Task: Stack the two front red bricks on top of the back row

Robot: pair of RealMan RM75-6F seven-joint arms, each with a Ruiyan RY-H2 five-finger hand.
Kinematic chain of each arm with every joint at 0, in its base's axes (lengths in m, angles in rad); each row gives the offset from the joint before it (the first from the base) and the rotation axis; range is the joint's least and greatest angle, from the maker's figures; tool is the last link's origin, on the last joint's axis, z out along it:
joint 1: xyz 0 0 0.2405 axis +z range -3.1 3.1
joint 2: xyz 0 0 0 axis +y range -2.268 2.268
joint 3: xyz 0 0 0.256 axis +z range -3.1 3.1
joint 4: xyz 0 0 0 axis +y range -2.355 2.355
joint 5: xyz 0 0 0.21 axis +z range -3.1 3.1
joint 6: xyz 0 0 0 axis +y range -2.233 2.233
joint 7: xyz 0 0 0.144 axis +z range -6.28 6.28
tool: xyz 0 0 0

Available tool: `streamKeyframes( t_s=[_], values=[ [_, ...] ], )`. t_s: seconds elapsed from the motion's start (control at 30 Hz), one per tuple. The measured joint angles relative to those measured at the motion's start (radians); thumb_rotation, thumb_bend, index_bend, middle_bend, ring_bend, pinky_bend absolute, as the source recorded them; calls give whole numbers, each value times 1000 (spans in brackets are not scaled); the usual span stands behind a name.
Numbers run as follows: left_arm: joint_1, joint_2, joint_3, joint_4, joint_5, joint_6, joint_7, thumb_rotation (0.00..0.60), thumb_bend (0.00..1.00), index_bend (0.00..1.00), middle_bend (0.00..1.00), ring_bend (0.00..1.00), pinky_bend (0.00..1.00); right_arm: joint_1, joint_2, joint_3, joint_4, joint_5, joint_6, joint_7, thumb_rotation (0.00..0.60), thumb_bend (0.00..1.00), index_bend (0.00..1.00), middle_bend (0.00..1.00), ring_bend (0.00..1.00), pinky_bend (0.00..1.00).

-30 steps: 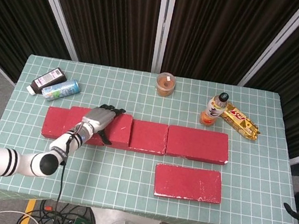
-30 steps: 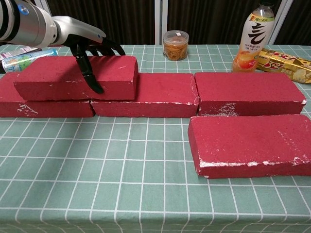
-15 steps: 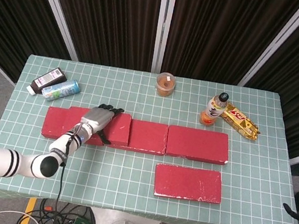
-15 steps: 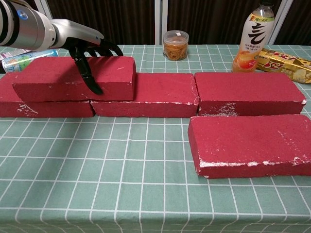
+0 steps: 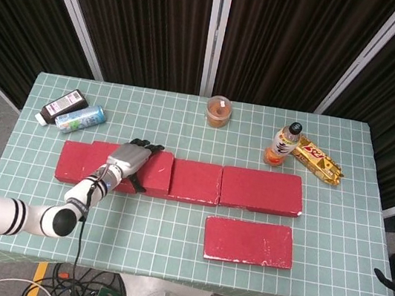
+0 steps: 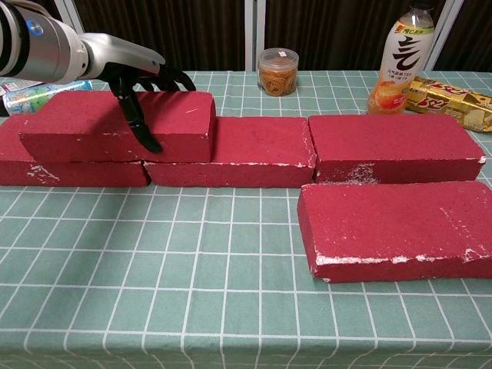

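Observation:
My left hand [image 5: 130, 158] [image 6: 137, 71] grips a red brick [image 5: 157, 172] [image 6: 77, 129], thumb down its front face and fingers over its back edge. That brick lies on top of the left end of the back row, overlapping the left brick [image 5: 75, 164] [image 6: 69, 173] and the middle brick [image 5: 196, 181] [image 6: 238, 150]. The right back-row brick [image 5: 262, 190] [image 6: 392, 146] has nothing on it. One more red brick [image 5: 248, 242] [image 6: 392, 229] lies flat in front at the right. My right hand is off to the right, beside the table.
Along the back edge stand a small jar [image 5: 218, 111], a drink bottle [image 5: 283, 144] and a gold snack pack [image 5: 318, 161]. At the back left lie a can [image 5: 80, 118] and a dark bottle [image 5: 63, 106]. A checked green cloth [image 5: 148, 223] covers the table.
The held brick has shifted slightly to the left on the back row, with the left hand still on it. Nothing else has moved.

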Motion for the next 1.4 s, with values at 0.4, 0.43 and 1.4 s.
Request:
streamKeyframes(
  t_s=[0.4,0.43,1.4],
  values=[
    [2,1,4,1,7,-1,-25,600,91,19,0,0,0,0,-2,2,-1,8,-5,-10,600,0,0,0,0,0],
    [3,2,5,0,10,-2,-27,600,91,19,0,0,0,0,-2,2,0,8,-6,-10,600,0,0,0,0,0],
    [153,327,27,-321,195,144,-101,600,89,15,0,0,0,-4,76,-23,-80,-85,42,-61,600,0,0,0,0,0]
  ],
)
